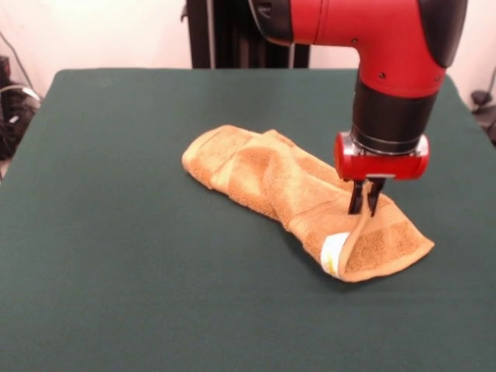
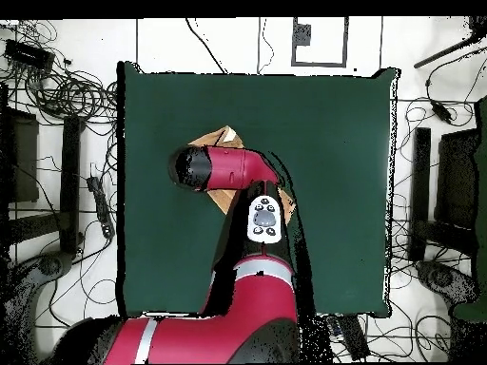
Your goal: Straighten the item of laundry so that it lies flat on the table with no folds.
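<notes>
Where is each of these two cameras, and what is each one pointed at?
Front view: across the table, facing the robot; shows the forearm and gripper, jaws pinching a raised edge of the towel.
Overhead view: above, looking straight down; the arm hides most of the towel.
Both show towel, arm and table.

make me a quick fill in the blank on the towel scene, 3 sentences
1. The towel lies bunched and ______ on the green table, not flat.
2. The gripper has its jaws closed on a raised ______ of the towel.
3. The small white tag sits at the towel's end nearest the ______.

Missing words: folded; edge; gripper
</notes>
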Robot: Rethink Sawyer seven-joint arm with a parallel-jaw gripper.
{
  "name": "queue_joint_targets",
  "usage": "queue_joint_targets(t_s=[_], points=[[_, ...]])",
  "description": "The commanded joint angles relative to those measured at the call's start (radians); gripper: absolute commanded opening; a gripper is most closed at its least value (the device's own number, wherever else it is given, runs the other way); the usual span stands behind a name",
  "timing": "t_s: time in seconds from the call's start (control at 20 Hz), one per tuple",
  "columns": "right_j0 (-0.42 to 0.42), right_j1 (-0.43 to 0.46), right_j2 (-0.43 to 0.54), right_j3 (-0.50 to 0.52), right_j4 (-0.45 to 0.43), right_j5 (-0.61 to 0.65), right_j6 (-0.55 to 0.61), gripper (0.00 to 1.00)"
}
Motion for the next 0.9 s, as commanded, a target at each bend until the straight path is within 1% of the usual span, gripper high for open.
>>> queue_joint_targets(t_s=[0.05, 0.25, 0.45, 0.6, 0.9], points=[[-0.004, 0.019, 0.079, -0.07, -0.044, 0.126, -0.001, 0.0], [-0.01, 0.019, 0.077, -0.098, -0.052, 0.166, -0.02, 0.0], [-0.025, 0.013, 0.076, -0.095, -0.06, 0.181, -0.03, 0.0], [-0.04, 0.01, 0.076, -0.109, -0.085, 0.193, -0.073, 0.0], [-0.068, 0.013, 0.092, -0.149, -0.126, 0.227, -0.111, 0.0]])
